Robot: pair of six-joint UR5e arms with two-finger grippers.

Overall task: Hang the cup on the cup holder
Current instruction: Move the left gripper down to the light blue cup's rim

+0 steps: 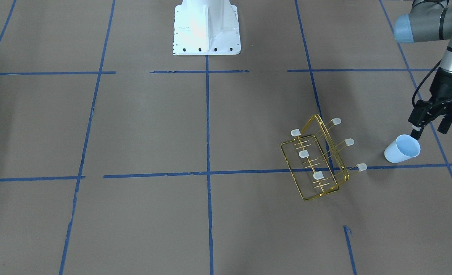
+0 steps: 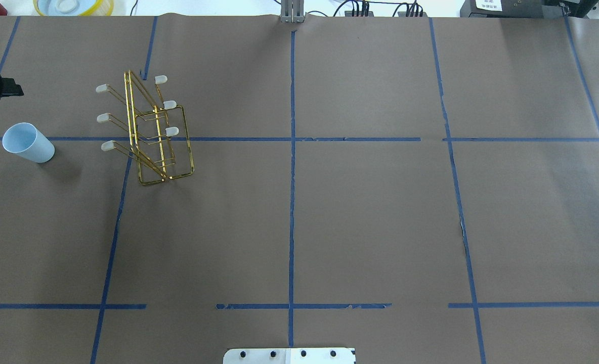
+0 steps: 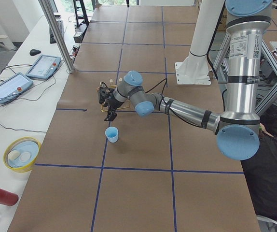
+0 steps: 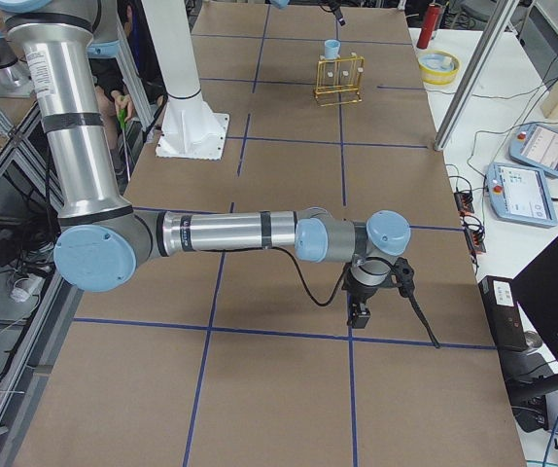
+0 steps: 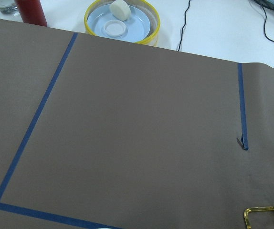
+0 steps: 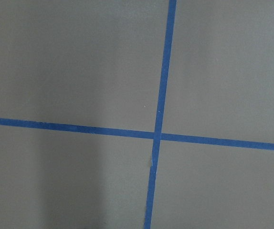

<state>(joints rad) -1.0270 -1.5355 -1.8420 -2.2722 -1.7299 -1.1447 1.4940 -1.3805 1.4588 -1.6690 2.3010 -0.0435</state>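
The left gripper point(image 1: 429, 131) is seen held above the brown table point(image 1: 142, 126), its jaws spread wide and nothing caught between them. Just below one of its fingertips point(image 1: 417, 130) the cup point(image 1: 401, 149) is found, stood upright on the table with its mouth up. From the front the fingertip is seen overlapping the cup's rim, but from the table's end the gripper is shown clear above it. Further from the gripper, towards the table's middle, the rack point(image 1: 317, 160) is stood on the table, apart from the cup. Three of its white-capped prongs point(image 1: 349, 141) are pointed towards the cup's side and three away from it. Ahead of the gripper, off the brown paper on the side away from the robot, a yellow-rimmed bowl point(image 5: 121, 21) and a red can point(image 5: 31, 8) are shown by the wrist camera. Farther off, the white robot base point(image 1: 207, 28) is fixed at the table's edge. Farthest of all, the right gripper point(image 4: 361, 309) is held low over blue tape lines point(image 6: 162, 95) at the other end, and its jaws are spread wide
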